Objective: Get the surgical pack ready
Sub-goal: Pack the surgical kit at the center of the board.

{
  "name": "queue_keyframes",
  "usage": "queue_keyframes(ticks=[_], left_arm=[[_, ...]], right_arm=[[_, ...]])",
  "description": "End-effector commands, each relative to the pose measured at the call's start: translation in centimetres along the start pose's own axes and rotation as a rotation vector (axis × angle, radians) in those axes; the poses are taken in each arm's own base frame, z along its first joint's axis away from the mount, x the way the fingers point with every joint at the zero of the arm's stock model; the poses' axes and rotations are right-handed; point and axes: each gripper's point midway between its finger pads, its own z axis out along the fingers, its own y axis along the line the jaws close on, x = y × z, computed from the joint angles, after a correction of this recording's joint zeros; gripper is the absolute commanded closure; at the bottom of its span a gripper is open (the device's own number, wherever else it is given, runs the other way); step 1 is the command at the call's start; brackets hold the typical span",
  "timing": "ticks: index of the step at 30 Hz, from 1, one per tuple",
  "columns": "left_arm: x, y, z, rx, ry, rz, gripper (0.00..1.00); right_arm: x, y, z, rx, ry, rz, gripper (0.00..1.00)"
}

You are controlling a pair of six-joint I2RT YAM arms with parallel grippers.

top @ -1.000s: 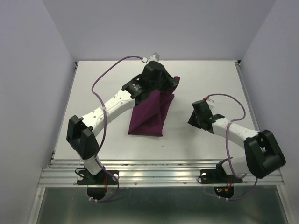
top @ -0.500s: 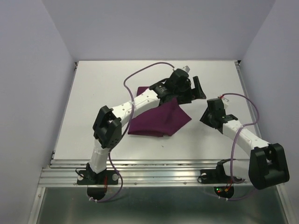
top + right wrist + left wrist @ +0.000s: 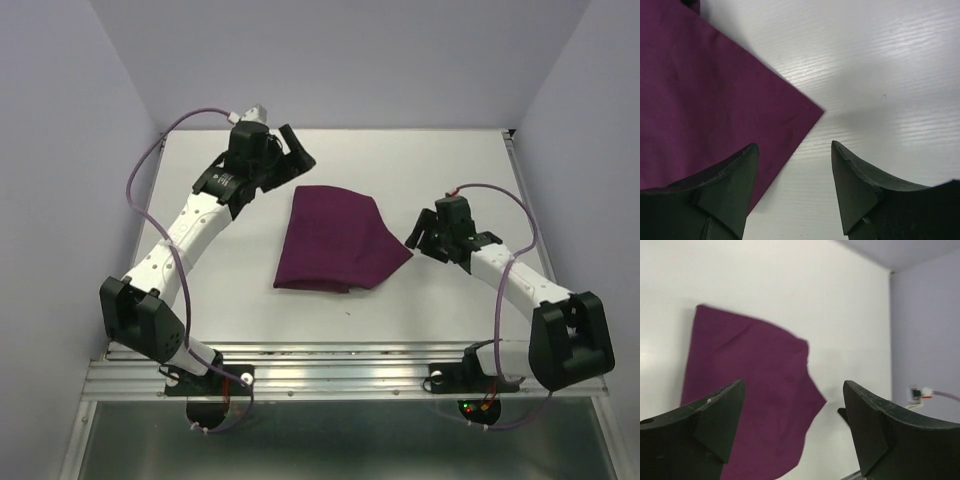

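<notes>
Both my claws gape, holding nothing. My left claw (image 3: 292,150) sits far-left of the folded purple pack (image 3: 335,240) at mid-table (image 3: 450,160), and my right claw (image 3: 418,233) sits just beside its right corner — contents hidden.

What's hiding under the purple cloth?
The purple cloth lies flat on the white table. Nothing pokes out at its edges; anything beneath or inside its folds is covered.
</notes>
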Motion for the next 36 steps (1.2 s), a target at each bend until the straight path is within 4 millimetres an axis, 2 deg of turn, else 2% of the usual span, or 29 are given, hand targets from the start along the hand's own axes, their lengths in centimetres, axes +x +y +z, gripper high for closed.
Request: queue_keyframes(ticks=[1, 2, 3, 6, 7, 9, 11, 15, 18, 21, 27, 29, 32, 36], left_arm=[[4.1, 5.0, 0.1, -0.119, 0.073, 0.064, 0.10], [4.1, 5.6, 0.2, -0.137, 0.067, 0.066, 0.12], [4.0, 7.0, 0.3, -0.201, 0.054, 0.072, 0.13], [4.1, 9.9, 0.6, -0.302, 0.064, 0.079, 0.19], [4.8, 11.0, 0.8, -0.316, 0.084, 0.076, 0.19], [5.0, 12.7, 1.4, -0.325, 0.099, 0.051, 0.19], [6.3, 13.6, 1.7, -0.323, 0.140, 0.048, 0.18], [8.4, 14.8, 3.2, -0.316, 0.198, 0.053, 0.18], [9.0, 15.6, 3.9, -0.345, 0.215, 0.057, 0.19], [9.2, 16.1, 4.5, -0.352, 0.215, 0.059, 0.19], [10.4, 18.3, 5.9, -0.389, 0.249, 0.036, 0.20], [11.0, 18.2, 6.4, -0.358, 0.267, 0.024, 0.19], [12.3, 17.9, 7.3, -0.308, 0.316, 0.009, 0.12], [13.0, 17.0, 8.4, -0.231, 0.337, -0.007, 0.08]], right_arm=[[-0.3, 5.1, 0.6, -0.124, 0.007, -0.083, 0.35], [0.2, 6.2, 0.8, -0.137, 0.020, -0.106, 0.36], [0.1, 8.1, 0.7, -0.154, 0.003, -0.140, 0.37], [0.9, 10.5, 1.6, -0.175, 0.021, -0.173, 0.37], [0.4, 11.2, 1.7, -0.186, 0.015, -0.168, 0.37], [0.5, 11.3, 2.4, -0.177, 0.026, -0.170, 0.36], [0.1, 10.5, 2.7, -0.123, 0.009, -0.172, 0.32], [0.0, 6.7, 3.5, 0.048, -0.001, -0.180, 0.30], [0.7, 2.9, 3.9, 0.155, 0.009, -0.168, 0.31], [1.8, 1.0, 4.1, 0.222, 0.035, -0.196, 0.32], [2.7, -0.8, 5.1, 0.298, 0.065, -0.234, 0.32], [3.3, -1.0, 5.6, 0.302, 0.087, -0.241, 0.32], [3.9, -1.0, 6.3, 0.297, 0.105, -0.240, 0.33], [4.8, -1.0, 7.0, 0.279, 0.130, -0.233, 0.42]])
